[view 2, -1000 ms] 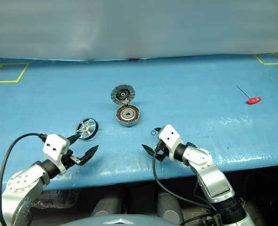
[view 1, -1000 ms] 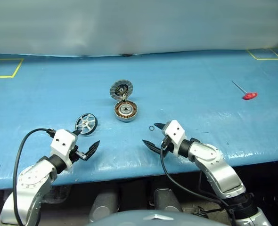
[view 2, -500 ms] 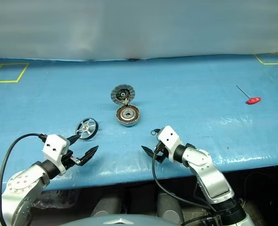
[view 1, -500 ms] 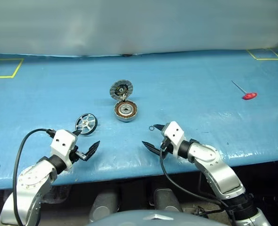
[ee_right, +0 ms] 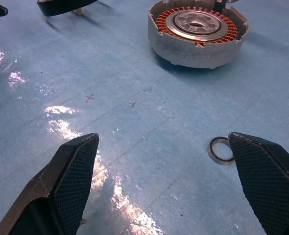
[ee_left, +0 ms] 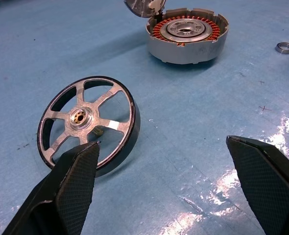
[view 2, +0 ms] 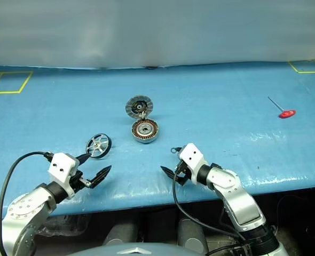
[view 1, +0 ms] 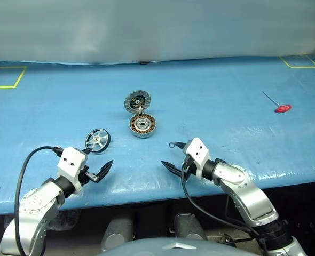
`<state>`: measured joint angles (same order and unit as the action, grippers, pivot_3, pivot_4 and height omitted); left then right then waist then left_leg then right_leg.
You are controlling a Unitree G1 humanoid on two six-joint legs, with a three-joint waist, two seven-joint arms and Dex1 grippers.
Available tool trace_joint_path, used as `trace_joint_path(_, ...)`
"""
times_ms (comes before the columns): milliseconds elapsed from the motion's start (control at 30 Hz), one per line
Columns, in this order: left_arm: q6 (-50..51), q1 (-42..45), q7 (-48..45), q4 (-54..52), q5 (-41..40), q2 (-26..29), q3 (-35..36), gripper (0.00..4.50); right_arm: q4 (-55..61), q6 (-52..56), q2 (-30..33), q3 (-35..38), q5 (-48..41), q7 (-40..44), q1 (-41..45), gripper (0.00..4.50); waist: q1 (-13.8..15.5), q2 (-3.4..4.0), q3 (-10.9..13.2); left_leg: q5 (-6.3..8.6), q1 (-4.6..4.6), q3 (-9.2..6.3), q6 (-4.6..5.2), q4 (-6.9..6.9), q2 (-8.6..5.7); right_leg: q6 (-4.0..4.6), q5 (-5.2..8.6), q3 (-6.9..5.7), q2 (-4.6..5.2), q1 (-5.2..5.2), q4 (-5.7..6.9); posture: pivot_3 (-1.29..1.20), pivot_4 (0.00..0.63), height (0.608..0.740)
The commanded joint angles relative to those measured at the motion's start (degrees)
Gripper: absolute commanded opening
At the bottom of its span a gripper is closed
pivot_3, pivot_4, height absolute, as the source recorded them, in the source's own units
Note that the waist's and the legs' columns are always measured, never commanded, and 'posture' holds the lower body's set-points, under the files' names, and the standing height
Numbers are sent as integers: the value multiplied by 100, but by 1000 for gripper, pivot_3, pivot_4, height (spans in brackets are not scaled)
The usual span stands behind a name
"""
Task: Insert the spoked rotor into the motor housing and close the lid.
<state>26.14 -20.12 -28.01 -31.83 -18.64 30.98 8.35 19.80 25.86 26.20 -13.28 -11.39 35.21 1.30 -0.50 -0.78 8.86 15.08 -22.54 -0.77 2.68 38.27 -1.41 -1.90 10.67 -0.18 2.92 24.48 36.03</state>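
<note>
The wheel [ee_left: 88,122] lies near the cup [ee_left: 187,35], not picked up; lid [view 1: 138,101] open. Both the left gripper [view 1: 97,162] and right gripper [view 1: 174,155] have jaws wide apart.

The left hand [ee_left: 164,188] is spread wide, fingers [ee_left: 76,181] apart over the blue table [ee_left: 193,122]. The spoked rotor [ee_left: 88,123] rests tilted just past one fingertip. Farther ahead sits the motor housing [ee_left: 187,36], copper windings showing, its lid [ee_left: 144,7] raised behind. A small ring [ee_left: 285,47] lies beside it.
</note>
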Motion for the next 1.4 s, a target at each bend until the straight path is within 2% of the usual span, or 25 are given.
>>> trace_joint_path(33,9,8,-37,-162,-42,1,58,4500,481,482,240,98,-78,151,444,4471,-14,1,1,0,0,1,0,2,0,-1,-1,1,0,0,1,0,150,740)
trace_joint_path(200,-23,62,-24,-113,-13,-34,35,4500,640,1292,955,-423,63,788,1508,4471,-7,-1,-1,0,0,1,0,14,1,-15,2,-1,-1,-2,3,0,150,740)
trace_joint_path(300,-44,89,-21,-79,2,-67,13,4500,440,1235,1375,-1019,349,1508,2385,4471,-9,1,1,0,-2,-2,1,13,0,-5,-5,-6,0,-1,2,0,150,740)
trace_joint_path(400,-71,90,-15,-62,15,-97,-6,4500,158,1035,1462,-1532,543,2097,3083,4471,-13,-1,-1,0,-3,-4,1,12,0,-1,-7,-8,0,-2,0,0,150,740)
trace_joint_path(567,-122,18,-11,-98,48,-130,-3,4500,-751,478,1051,-2293,1023,2813,4197,4471,-30,-1,0,0,-2,-4,1,12,0,1,-9,-8,1,-1,0,0,150,740)
trace_joint_path(800,-244,-143,11,-182,165,-168,-44,4500,-2458,-415,70,-2809,1664,3130,5183,4471,-19,0,0,-2,-7,-13,-2,11,-6,8,-14,-14,9,2,0,0,150,740)
trace_joint_path(1067,-367,-311,49,-238,229,-257,-97,4500,-4094,-1310,-693,-2871,2219,3242,5920,4471,-26,3,1,-10,-6,-20,-17,-2,-5,17,-16,-18,10,9,1,0,150,740)
trace_joint_path(1400,-478,-367,59,-189,301,-372,-182,4500,-5654,-2022,-1185,-2913,2857,3398,6468,4471,-40,8,4,-21,-6,-37,-38,-20,-4,34,-15,-32,9,14,3,0,150,740)
